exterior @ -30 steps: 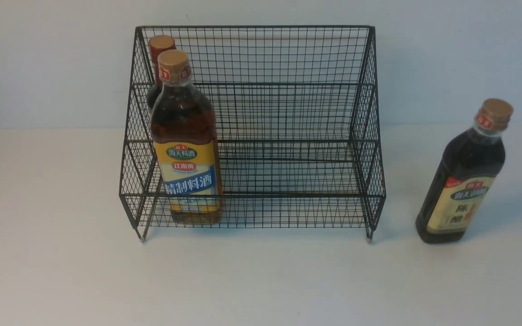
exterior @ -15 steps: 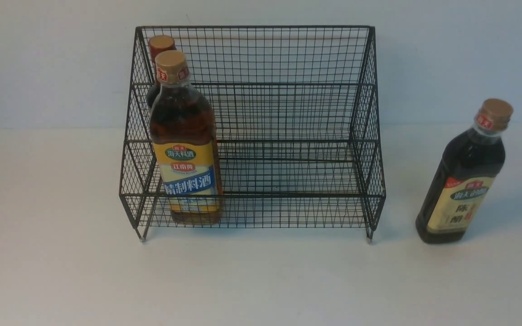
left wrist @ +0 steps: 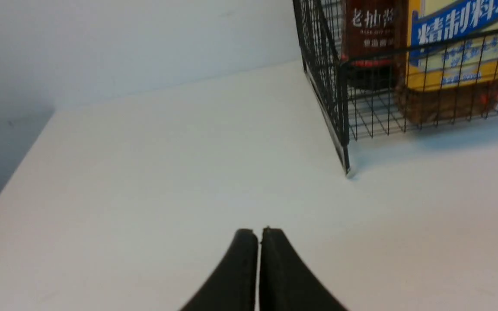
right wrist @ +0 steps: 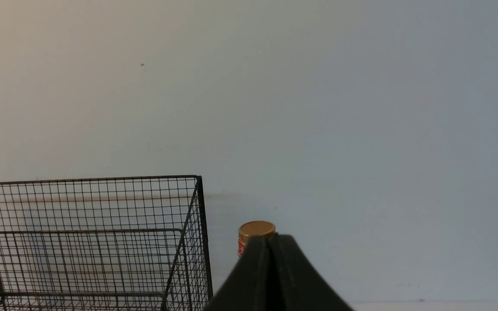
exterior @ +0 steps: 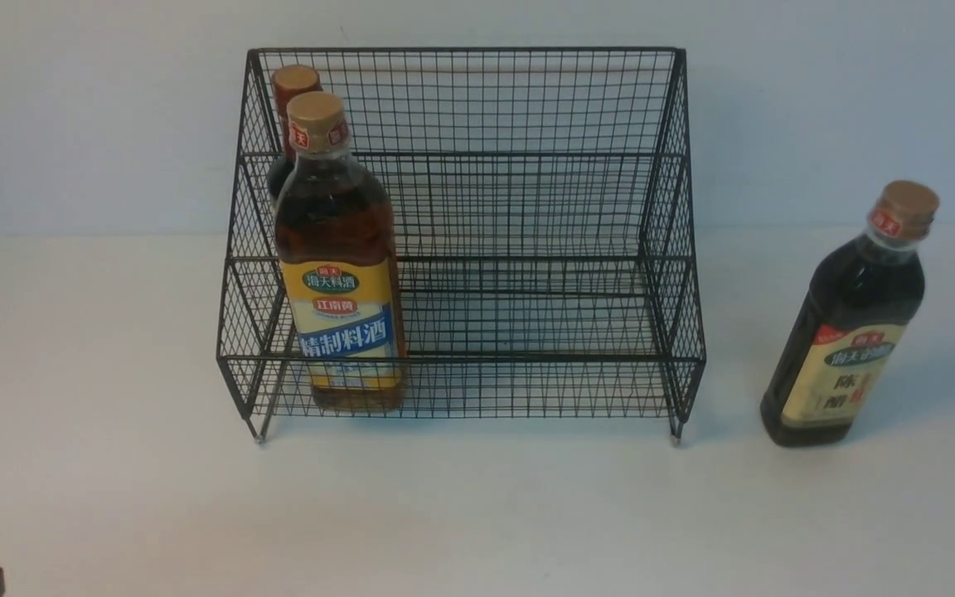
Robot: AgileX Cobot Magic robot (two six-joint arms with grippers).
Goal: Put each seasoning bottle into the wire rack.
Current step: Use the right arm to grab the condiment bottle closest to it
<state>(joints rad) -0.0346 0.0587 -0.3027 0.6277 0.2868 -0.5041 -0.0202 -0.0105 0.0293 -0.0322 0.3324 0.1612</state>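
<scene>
Closed right jaws (left wrist: pixel 259 235) face 陈醋-labelled dark bottle.

Left gripper (left wrist: pixel 260 233): fingers together, shut, nothing between the tips, both dark fingertips seen in left wrist view. Dark bit of robot at front view's bottom left corner, rest cut off. Right gripper (right wrist: pixel 270 239): also shut, tips meeting, nothing held, fingers dark in right wrist view; out of front view.
</scene>
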